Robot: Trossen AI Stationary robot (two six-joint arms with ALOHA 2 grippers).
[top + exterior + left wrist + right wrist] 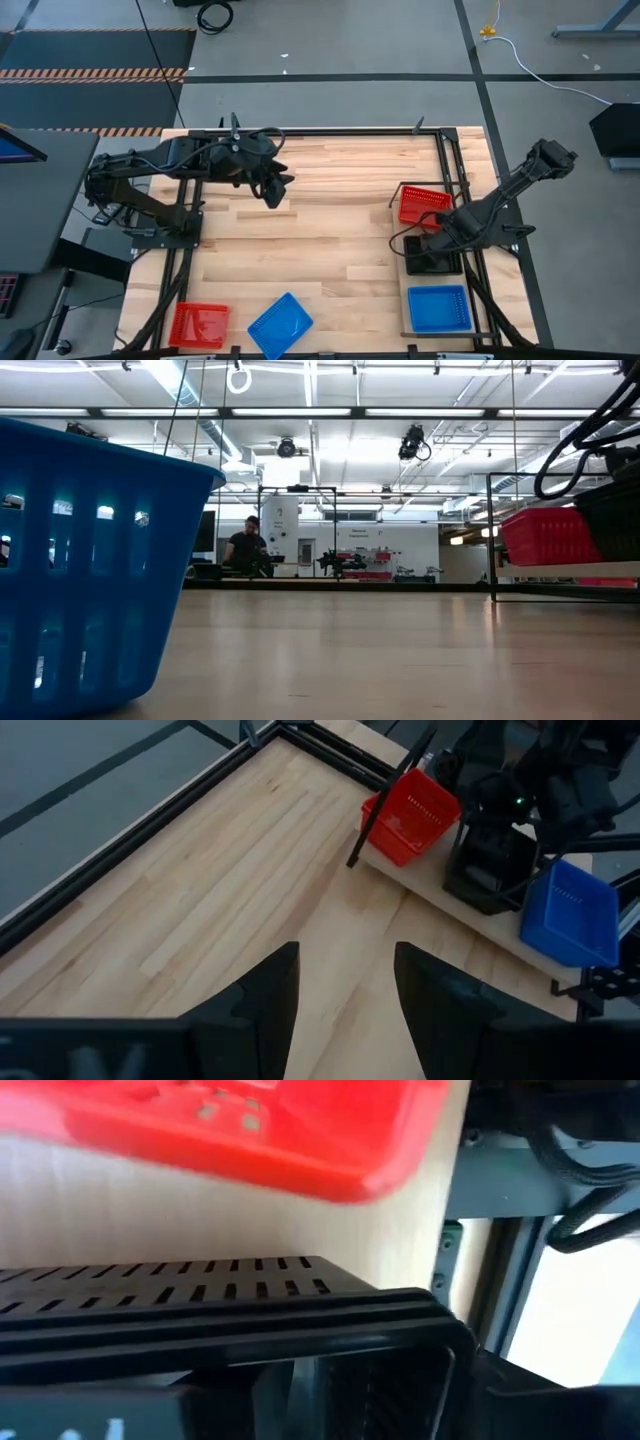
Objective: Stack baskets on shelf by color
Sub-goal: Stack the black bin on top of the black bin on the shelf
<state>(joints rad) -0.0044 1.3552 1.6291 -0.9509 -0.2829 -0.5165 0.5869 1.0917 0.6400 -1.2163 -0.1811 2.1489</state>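
Note:
The shelf (425, 885) runs along the table's right side. On it rest a red basket (423, 203) at the far end, a black basket (440, 264) in the middle and a blue basket (440, 308) at the near end. My right gripper (437, 243) points down right over the black basket, whose rim (200, 1315) fills the right wrist view; its dark fingers blend into the black plastic. My left gripper (275, 190) hangs open and empty above the table's far left part. A second red basket (198, 323) and a second blue basket (280, 325) lie at the near edge. My right gripper is down at the black basket's rim (330, 1320), coming from above. I cannot tell whether it touches the basket, because its dark fingers merge with the black plastic.
Black frame rails (330, 131) border the tabletop. The middle of the wooden table (320, 230) is bare planks. In the low view the near blue basket (90, 560) blocks the left. A person stands far off in the room behind (245, 545).

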